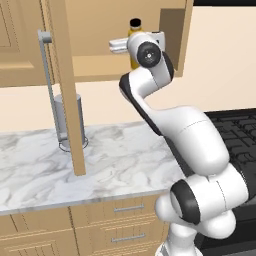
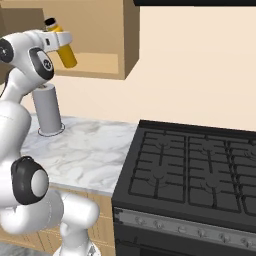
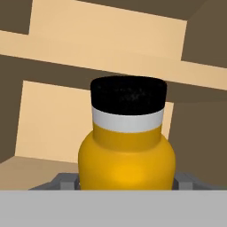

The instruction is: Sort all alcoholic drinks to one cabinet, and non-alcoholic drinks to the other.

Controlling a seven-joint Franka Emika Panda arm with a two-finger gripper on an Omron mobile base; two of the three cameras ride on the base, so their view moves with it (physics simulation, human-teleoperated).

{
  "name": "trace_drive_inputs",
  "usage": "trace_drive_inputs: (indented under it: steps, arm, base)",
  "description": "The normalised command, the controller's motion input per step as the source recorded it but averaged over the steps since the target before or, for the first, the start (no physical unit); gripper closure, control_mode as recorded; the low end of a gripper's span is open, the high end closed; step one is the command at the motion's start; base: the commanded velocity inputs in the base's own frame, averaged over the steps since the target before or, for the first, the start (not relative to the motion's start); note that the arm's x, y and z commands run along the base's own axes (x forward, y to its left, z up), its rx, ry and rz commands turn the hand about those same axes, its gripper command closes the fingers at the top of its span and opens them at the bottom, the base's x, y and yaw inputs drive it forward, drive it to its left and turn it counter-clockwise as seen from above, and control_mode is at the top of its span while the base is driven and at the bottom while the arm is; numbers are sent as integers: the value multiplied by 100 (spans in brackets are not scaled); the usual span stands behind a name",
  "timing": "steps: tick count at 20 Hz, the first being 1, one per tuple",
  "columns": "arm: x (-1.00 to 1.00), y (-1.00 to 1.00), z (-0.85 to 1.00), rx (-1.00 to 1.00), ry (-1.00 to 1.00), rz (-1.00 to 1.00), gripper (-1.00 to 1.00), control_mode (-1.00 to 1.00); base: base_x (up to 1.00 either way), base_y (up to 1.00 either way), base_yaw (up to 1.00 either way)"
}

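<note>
Hand view shows the orange bottle (image 3: 126,153) up close: a rounded orange-yellow shoulder, a white band, then a black cap, with my gripper (image 3: 126,179) closed on its body, a grey finger (image 3: 66,181) pressing each side. Behind it lie the tan walls and shelf of the narrow cabinet (image 3: 106,33). Right base view shows what that one cannot: the bottle tilted, held at the cabinet's open front above the marble counter (image 2: 85,150), with a grey canister (image 2: 47,115) standing below.

surface: marble counter (image 1: 115,165) | on it: grey cylinder (image 2: 47,110), upright, near back wall
</note>
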Motion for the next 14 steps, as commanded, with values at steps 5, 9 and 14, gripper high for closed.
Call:
trace_drive_inputs:
  steps: [5,9,14]
  arm:
    - [32,0,0,0,2,1,100,-100]
    - [6,0,0,0,1,0,100,-100]
    - [22,0,0,1,7,0,100,-100]
  base:
    - [0,0,0]
    - [0,0,0]
    - [0,0,0]
